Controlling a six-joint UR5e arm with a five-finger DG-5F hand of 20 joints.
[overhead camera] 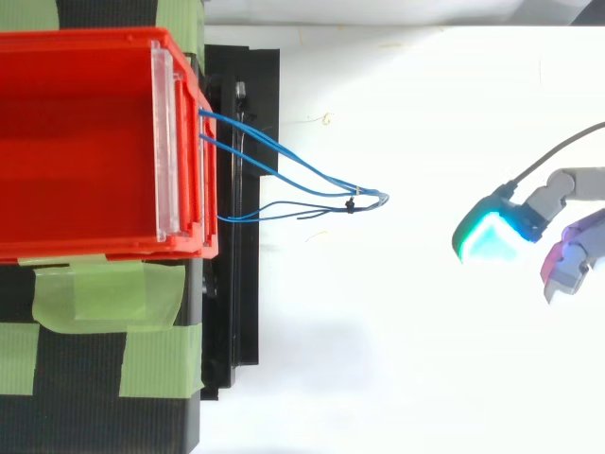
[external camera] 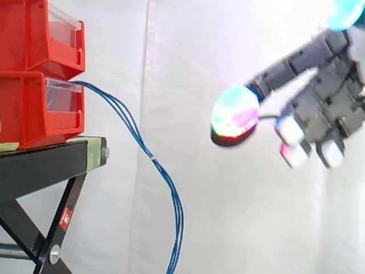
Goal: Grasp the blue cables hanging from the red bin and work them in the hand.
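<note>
Fingers, loose and empty, hover apart from blue cables leaving lower red bin.

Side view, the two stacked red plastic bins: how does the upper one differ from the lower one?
The upper red plastic bin rests on the lower red plastic bin, while the lower one stands on the black stand. The thin blue cables leave at the lower bin's front top edge and hang down; the upper bin's front shows none. Both are red with a clear front panel.
</note>
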